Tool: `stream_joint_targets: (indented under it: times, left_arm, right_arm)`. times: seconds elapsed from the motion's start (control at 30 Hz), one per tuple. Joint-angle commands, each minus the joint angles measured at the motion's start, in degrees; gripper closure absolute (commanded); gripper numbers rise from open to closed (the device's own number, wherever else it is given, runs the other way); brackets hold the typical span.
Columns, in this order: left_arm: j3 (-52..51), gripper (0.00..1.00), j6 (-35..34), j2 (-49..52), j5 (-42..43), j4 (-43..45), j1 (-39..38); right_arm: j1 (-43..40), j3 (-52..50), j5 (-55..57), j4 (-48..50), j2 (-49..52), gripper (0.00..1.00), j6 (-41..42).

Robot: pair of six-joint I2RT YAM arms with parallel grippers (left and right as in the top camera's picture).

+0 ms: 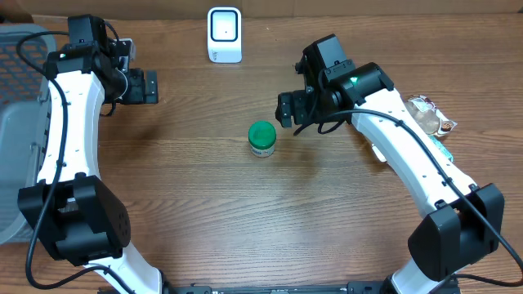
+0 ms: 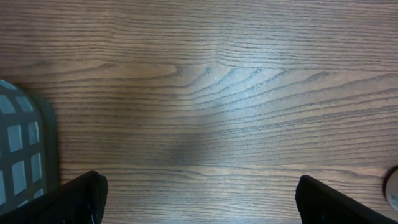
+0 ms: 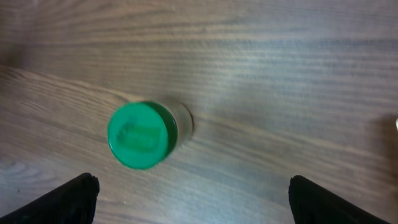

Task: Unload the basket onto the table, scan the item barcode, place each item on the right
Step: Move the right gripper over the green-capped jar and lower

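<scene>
Green-lidded jar just ahead of right end effector, jaws wide, empty, left end effector also wide

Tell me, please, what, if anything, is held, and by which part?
Nothing: left gripper and right gripper are open, empty; the green-lidded jar stands free.

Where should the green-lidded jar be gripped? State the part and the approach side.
Take the green-lidded jar across its round body just below the lid, probably coming down from above with the open right pincer. It stands upright, lid up, nothing touching its sides, so both fingers fit.
</scene>
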Motion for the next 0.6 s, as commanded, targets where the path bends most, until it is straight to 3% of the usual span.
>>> stream_joint_targets:
  times: [0.0,0.23,0.57]
  left_arm:
    - [0.6,0.00,1.1,-0.5,-0.5,0.1,0.1]
    - [0.6,0.01,1.1,-0.5,-0.5,0.1,0.1]
    - [0.6,0.01,1.1,-0.5,-0.5,0.1,0.1]
  right_arm:
    - [1.6,0.6,-0.5,2.6,-0.2,0.06,0.0]
    - [7.0,0.6,7.7,8.7,3.2,0.05,-0.6]
    - [11.5,0.6,8.2,10.5,8.5,0.05,-4.9]
